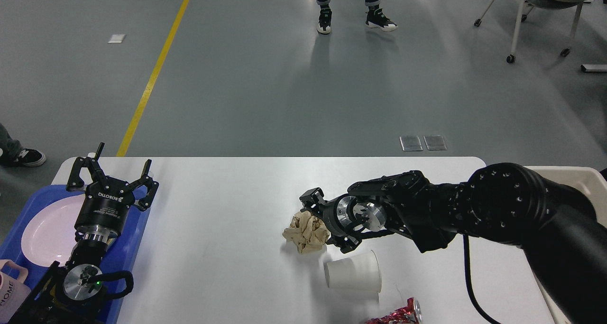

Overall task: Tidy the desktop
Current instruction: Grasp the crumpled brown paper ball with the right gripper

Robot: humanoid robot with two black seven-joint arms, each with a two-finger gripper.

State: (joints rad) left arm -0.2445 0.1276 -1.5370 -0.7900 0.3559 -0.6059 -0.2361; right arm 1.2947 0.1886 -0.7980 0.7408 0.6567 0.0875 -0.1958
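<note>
Your right gripper (317, 223) sits at the crumpled brown paper ball (306, 231), near the middle of the white table (218, 248). One finger shows above the ball and one below its right side, so the jaws look spread around it, but you cannot tell from this angle whether they press on the paper or only bracket it. The arm reaches in low from the right with the gripper pointing steeply down, so it comes at the ball mostly from above.

Just in front of the ball a white paper cup (353, 272) lies on its side, close to the lower finger; a careless closing could nudge it and set it rolling. A crushed red can (397, 313) lies at the near edge.

Your left gripper (110, 172) hangs with its jaws wide open and empty over the blue tray (133, 248), which holds a pink plate (50, 231). It is parked well away from the litter, out of the right arm's way.

The cream bin (576, 177) stands off the table's right end, probably where the paper belongs.
</note>
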